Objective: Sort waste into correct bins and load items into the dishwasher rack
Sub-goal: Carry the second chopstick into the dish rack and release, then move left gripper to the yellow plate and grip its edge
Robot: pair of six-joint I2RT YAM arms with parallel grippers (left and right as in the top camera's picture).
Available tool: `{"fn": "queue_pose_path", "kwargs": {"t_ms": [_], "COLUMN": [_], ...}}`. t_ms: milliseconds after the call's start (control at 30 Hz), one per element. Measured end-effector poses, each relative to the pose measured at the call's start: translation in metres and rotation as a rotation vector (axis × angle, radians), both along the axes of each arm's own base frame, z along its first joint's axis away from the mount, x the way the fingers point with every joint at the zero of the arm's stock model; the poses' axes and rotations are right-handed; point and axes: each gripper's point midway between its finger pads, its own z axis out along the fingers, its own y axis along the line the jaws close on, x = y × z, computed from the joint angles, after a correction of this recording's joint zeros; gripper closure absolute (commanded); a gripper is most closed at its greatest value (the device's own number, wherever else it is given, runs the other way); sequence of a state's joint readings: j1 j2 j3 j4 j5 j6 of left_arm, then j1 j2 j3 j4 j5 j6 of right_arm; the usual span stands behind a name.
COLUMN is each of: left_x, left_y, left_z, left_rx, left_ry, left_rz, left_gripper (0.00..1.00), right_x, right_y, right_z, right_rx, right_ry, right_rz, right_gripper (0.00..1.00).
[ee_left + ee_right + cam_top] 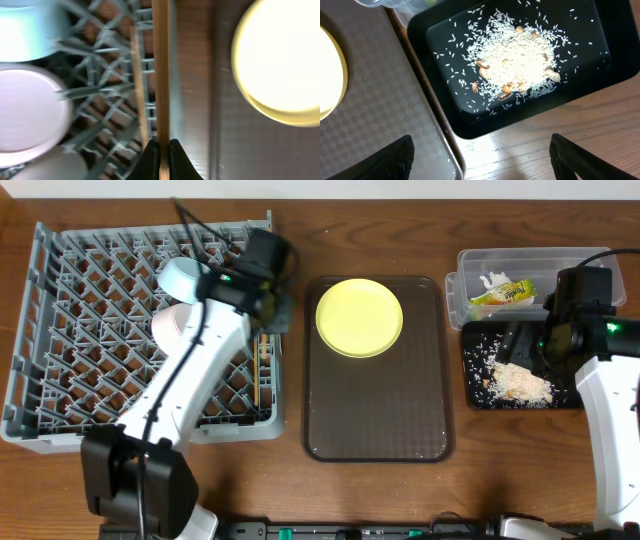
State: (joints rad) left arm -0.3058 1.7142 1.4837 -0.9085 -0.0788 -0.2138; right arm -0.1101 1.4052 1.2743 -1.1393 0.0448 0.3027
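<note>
Left claw (161, 152) pinched on thin wooden chopstick (161, 70); stick's long axis runs straight ahead from the fingertips, along the right edge of the grey plastic lattice dishwasher rack (100, 90); round yellow plate (280, 60) ahead-right of this claw, on flat brown serving tray (380, 410); right claw (480, 162) spread wide, holding nothing; shallow glossy black tub (465, 127) with white rice grains (520, 60) just ahead of it.

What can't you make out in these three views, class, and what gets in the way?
Overhead: blur smears the left hand, so its grip is unclear.
Left wrist: blur smears the dishwasher rack; chopsticks cannot be counted.
Right wrist: the top edge cuts off the clear tub, hiding its contents.
</note>
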Motion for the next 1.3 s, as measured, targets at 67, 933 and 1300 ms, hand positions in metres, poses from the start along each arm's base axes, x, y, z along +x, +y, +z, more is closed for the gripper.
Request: {"fn": "queue_pose_path", "kwargs": {"t_ms": [67,933,1300], "left_x": [0.002,0.023,-0.002], "left_y": [0.008,-0.053,-0.174], "left_z": [-0.006,-0.007,-0.007], "left_rx": [0.005,-0.068,-0.027], "left_ry": [0.015,-0.074,-0.192], "left_rz": [0.020,-0.175,-0.704], "left_gripper": [0.94,0.35,0.31], "right_x": [0.000,0.001,0.001], "right_y": [0.000,0.000,0.000], "right_z": [0.000,0.000,0.000], "right_rx": [0.000,0.000,0.000], "right_ry": [0.000,-0.003,-0.002], "right_rz": [0.000,0.000,0.000], "right_gripper": [0.16,0.15,0.14]}}
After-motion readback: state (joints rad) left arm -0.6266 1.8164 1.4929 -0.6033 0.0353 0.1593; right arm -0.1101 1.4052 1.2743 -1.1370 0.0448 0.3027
